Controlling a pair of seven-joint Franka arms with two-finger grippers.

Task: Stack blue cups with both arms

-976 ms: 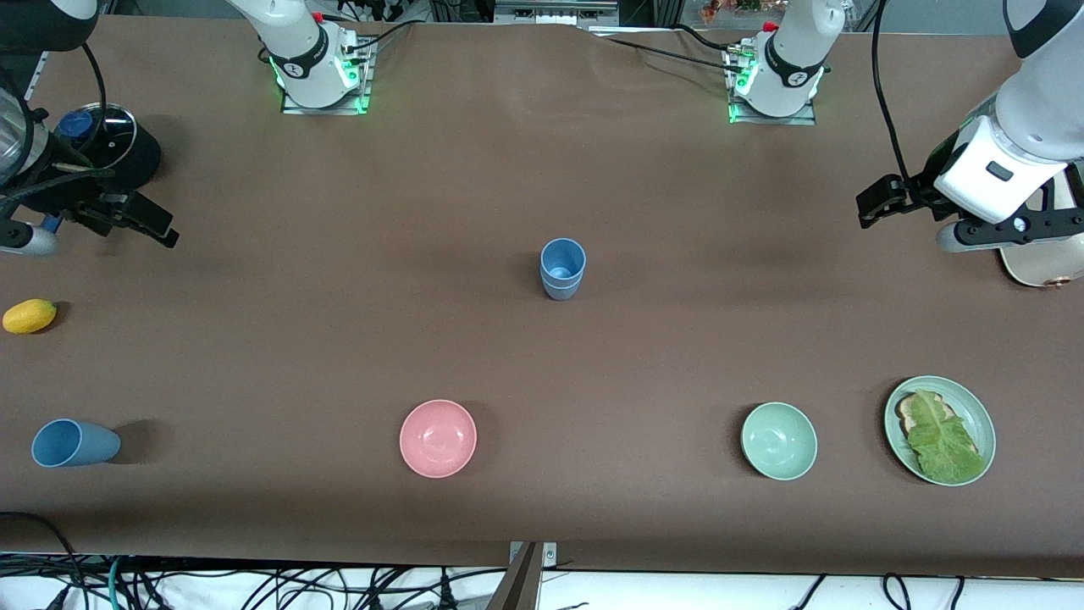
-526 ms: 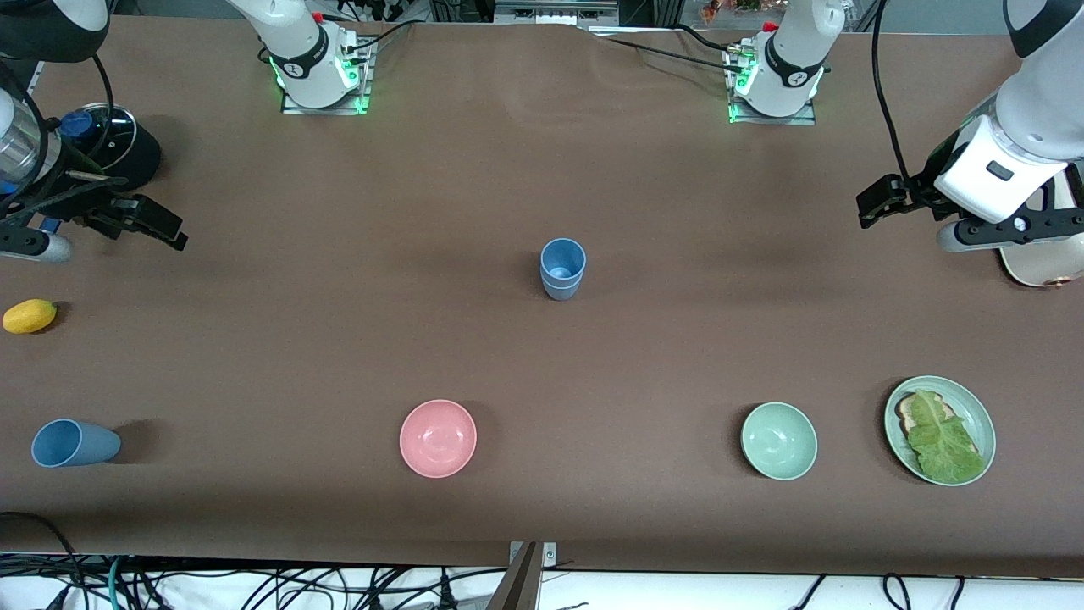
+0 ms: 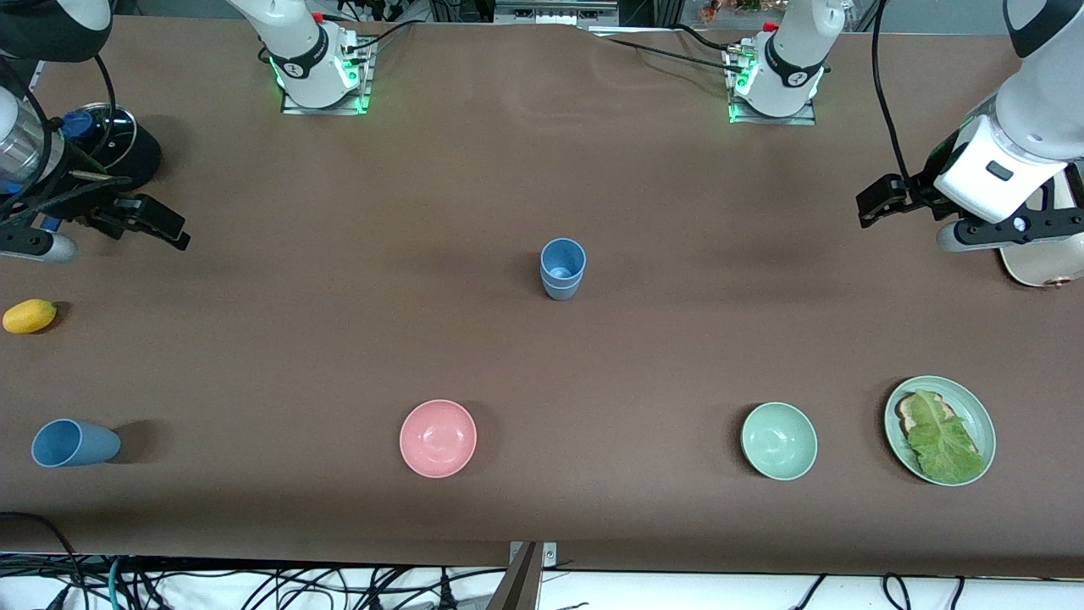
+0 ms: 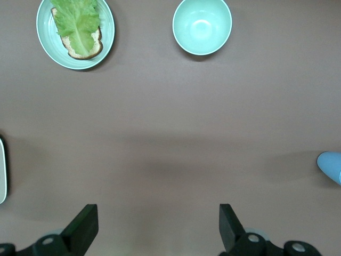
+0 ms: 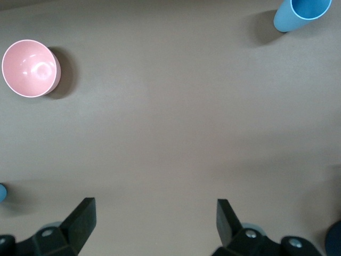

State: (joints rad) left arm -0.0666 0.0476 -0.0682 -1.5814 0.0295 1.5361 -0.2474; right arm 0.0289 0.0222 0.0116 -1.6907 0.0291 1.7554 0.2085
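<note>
Three blue cups are counted. Two are nested upright as a stack (image 3: 562,268) in the middle of the table (image 3: 542,356), well apart from everything else. A third blue cup (image 3: 74,443) stands alone near the front camera at the right arm's end of the table, tilted in the front view by the camera angle; whether it is truly upright cannot be told.

The cups are judged light, stiff and smooth-walled, so they could slip or tip under a careless squeeze. Hold is best taken across the tapered wall just under the rim, or with one finger inside the rim.

The right tool (image 3: 140,222) hangs spread wide and empty over the table beside the black pot (image 3: 118,148). The left tool (image 3: 885,203) waits over the left arm's end of the table, also spread wide and empty.

Also counted: one pink bowl (image 3: 438,438), one green bowl (image 3: 779,440), one green plate (image 3: 981,415) bearing bread and lettuce (image 3: 942,440), and one yellow fruit (image 3: 30,316).
</note>
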